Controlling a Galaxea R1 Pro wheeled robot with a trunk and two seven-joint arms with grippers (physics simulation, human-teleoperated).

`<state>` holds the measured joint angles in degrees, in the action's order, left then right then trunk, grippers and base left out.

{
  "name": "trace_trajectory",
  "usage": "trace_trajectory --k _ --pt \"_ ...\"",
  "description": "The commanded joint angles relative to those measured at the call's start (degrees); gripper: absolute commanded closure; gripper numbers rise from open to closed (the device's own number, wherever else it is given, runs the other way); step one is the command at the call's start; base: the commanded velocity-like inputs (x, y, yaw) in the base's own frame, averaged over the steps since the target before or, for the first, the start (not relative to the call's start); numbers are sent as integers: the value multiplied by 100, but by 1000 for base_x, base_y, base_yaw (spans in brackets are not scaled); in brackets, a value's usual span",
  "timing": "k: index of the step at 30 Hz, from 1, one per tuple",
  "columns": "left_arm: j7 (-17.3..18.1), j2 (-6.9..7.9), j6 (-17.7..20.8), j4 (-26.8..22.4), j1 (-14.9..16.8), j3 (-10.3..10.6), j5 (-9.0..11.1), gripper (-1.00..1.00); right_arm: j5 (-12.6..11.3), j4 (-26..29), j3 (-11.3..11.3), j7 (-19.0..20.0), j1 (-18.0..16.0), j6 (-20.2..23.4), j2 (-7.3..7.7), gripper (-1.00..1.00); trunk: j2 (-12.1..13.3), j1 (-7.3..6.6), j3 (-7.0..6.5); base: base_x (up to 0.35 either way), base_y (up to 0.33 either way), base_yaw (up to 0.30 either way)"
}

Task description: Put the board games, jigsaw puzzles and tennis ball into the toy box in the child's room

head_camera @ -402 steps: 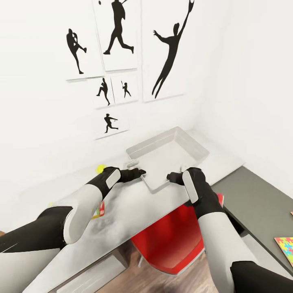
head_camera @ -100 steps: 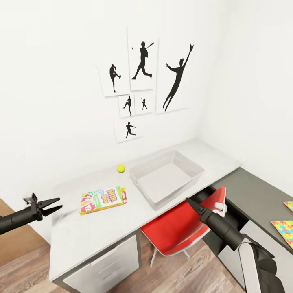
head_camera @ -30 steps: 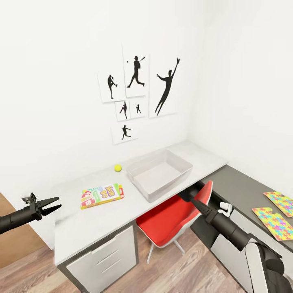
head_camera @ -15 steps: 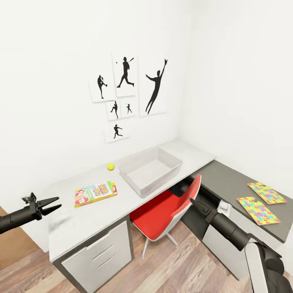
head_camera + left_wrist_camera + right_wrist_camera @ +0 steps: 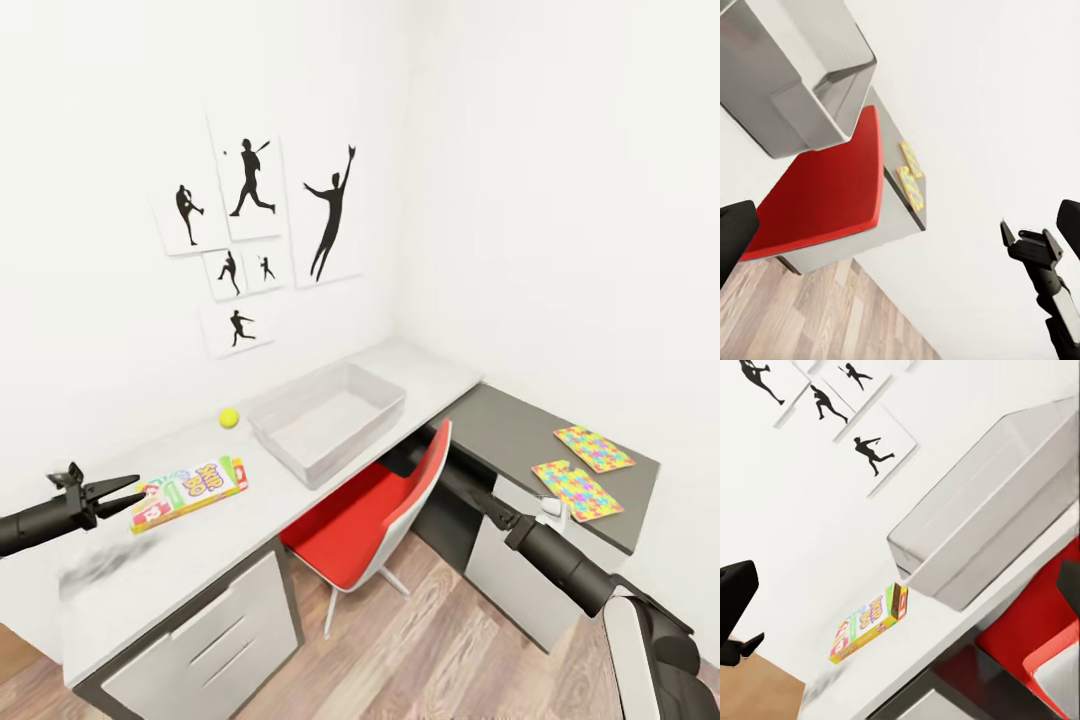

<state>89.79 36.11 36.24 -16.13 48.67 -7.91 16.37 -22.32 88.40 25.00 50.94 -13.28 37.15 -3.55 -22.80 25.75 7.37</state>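
Note:
The light grey toy box (image 5: 328, 420) stands empty on the table (image 5: 180, 560), near its front edge. The tennis ball (image 5: 229, 418) lies left of it by the wall. A yellow-green-red board game (image 5: 190, 492) lies flat further left. Two jigsaw puzzles (image 5: 594, 448) (image 5: 577, 489) lie on the dark grey section at the right. My left gripper (image 5: 125, 490) hangs open just left of the board game, apart from it. My right gripper (image 5: 483, 495) is open and low in front of the dark section, holding nothing. The bed is out of view.
A red chair (image 5: 370, 505) is pushed under the table below the toy box, between my arms. White drawers (image 5: 210, 640) front the table's left end. Black silhouette posters (image 5: 250, 215) hang on the wall. Wooden floor (image 5: 420, 650) lies in front.
13.4 s ago both grippers were at the toy box's near rim; they are now drawn back and spread. The camera has backed off and swung right, so both puzzles show fully.

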Motion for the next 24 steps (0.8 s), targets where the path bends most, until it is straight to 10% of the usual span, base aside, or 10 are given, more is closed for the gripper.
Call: trace_trajectory --k 1,24 --pt "21 25 80 -3 2 10 12 -100 -19 0 11 12 -8 38 -6 -100 -12 4 12 0 0 -280" --pt "21 142 353 -31 2 61 13 -100 -15 -7 14 4 -8 38 -6 -100 -12 4 12 -31 0 -122"
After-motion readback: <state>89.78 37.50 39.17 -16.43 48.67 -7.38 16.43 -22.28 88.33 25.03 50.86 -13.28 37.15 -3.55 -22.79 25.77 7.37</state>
